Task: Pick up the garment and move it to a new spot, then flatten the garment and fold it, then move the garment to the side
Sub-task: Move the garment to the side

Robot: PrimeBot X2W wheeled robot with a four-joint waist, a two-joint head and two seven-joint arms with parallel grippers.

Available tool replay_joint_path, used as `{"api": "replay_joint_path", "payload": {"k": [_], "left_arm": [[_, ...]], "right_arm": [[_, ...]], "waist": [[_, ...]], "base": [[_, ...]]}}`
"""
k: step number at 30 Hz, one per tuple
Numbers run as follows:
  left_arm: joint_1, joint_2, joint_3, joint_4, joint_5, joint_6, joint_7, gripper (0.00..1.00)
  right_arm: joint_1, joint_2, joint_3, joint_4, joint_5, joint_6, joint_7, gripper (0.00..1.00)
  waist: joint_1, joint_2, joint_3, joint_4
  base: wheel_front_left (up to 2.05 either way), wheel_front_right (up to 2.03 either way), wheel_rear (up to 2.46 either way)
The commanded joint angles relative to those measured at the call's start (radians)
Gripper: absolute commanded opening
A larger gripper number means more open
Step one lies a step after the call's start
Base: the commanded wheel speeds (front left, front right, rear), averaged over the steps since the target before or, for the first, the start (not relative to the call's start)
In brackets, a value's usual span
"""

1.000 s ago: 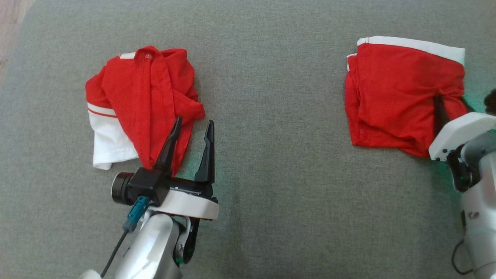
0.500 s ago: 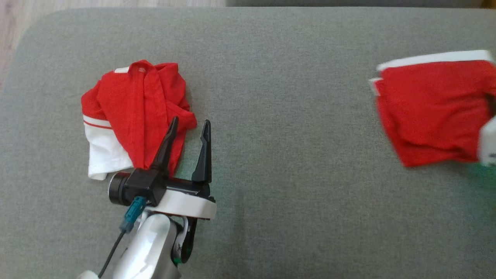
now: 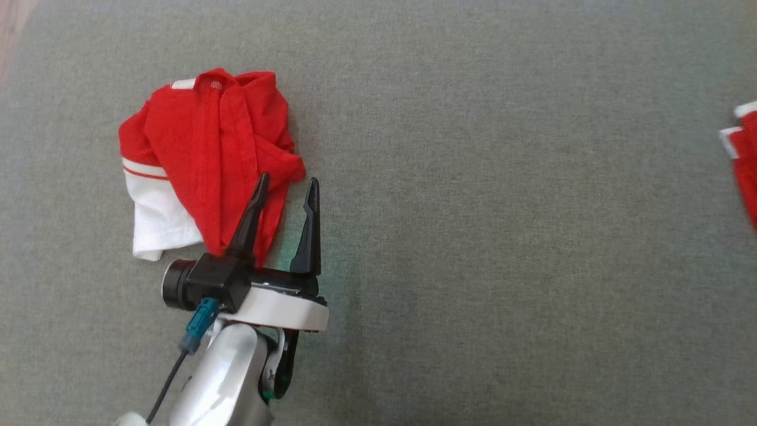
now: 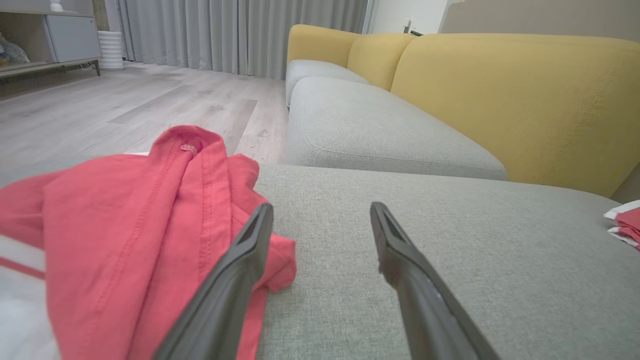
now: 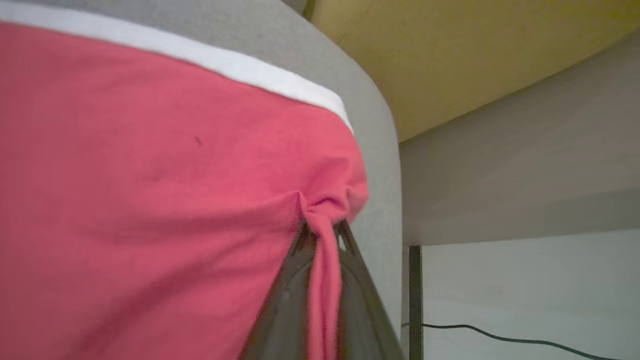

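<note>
A folded red garment with a white band point(image 5: 150, 165) lies at the right end of the grey cushion point(image 5: 372, 150). My right gripper point(image 5: 322, 235) is shut on a bunched corner of it. In the head view only a strip of this folded garment point(image 3: 746, 171) shows at the right edge. A crumpled red and white garment point(image 3: 201, 154) lies at the left. My left gripper point(image 3: 287, 186) stands open, its left finger over that heap's lower right edge and the right finger over bare cushion. The left wrist view shows the same: left gripper point(image 4: 320, 215), crumpled garment point(image 4: 140, 230).
The wide grey cushion point(image 3: 473, 236) stretches between the two garments. Yellow sofa backs point(image 4: 500, 95) rise behind it and another grey seat point(image 4: 380, 130) lies beyond. The wooden floor point(image 4: 125, 105) is off the left end. A dark cable point(image 5: 500, 337) lies below the cushion's right end.
The folded garment has slid right, from well inside the head view to its right edge, and the right forearm has left that view. The camera shifted a little. The left gripper stayed open by the heap.
</note>
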Motion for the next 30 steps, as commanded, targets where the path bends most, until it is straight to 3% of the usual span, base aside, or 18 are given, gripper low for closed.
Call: {"api": "replay_joint_path", "payload": {"k": [1, 6, 12, 13, 14, 21, 30], "left_arm": [[-0.031, 0.007, 0.039, -0.036, 0.006, 0.001, -0.005, 1.0], [-0.031, 0.007, 0.039, -0.036, 0.009, 0.001, -0.005, 1.0], [-0.038, 0.007, 0.043, -0.026, 0.017, -0.002, -0.005, 1.0], [-0.036, 0.007, 0.044, -0.024, 0.017, -0.002, -0.005, 1.0], [-0.034, 0.007, 0.045, -0.022, 0.018, -0.003, -0.005, 1.0], [0.005, 0.007, 0.069, -0.015, 0.016, -0.005, -0.005, 1.0], [0.07, 0.007, 0.132, -0.028, 0.032, -0.008, -0.005, 1.0]], "right_arm": [[-0.022, -0.051, -0.035, 0.001, -0.02, 0.007, -0.014, 0.0], [-0.038, -0.032, -0.12, 0.04, -0.087, 0.007, -0.024, 0.0], [-0.033, 0.045, -0.232, 0.043, -0.178, 0.007, -0.01, 0.0], [-0.03, 0.056, -0.252, 0.036, -0.194, 0.007, -0.009, 0.45], [-0.027, 0.067, -0.275, 0.027, -0.209, 0.007, -0.01, 1.0], [0.011, 0.191, -0.374, -0.08, -0.291, 0.007, -0.022, 1.0], [0.046, 0.462, -0.384, -0.386, -0.188, 0.007, -0.14, 1.0]], "waist": [[-0.0001, 0.0, 0.01, 0.005], [-0.0001, 0.0, 0.018, 0.005], [-0.0001, 0.0, 0.004, -0.004], [-0.0001, 0.0, -0.003, -0.006], [-0.0001, 0.0, -0.012, -0.007], [-0.0001, 0.0, -0.12, -0.017], [-0.0001, 0.0, -0.239, -0.042]], "base": [[0.0, 0.0, 0.0], [0.0, 0.0, 0.0], [0.0, 0.0, 0.0], [0.0, 0.0, 0.0], [0.0, 0.0, 0.0], [0.0, 0.0, 0.0], [0.0, 0.0, 0.0]]}}
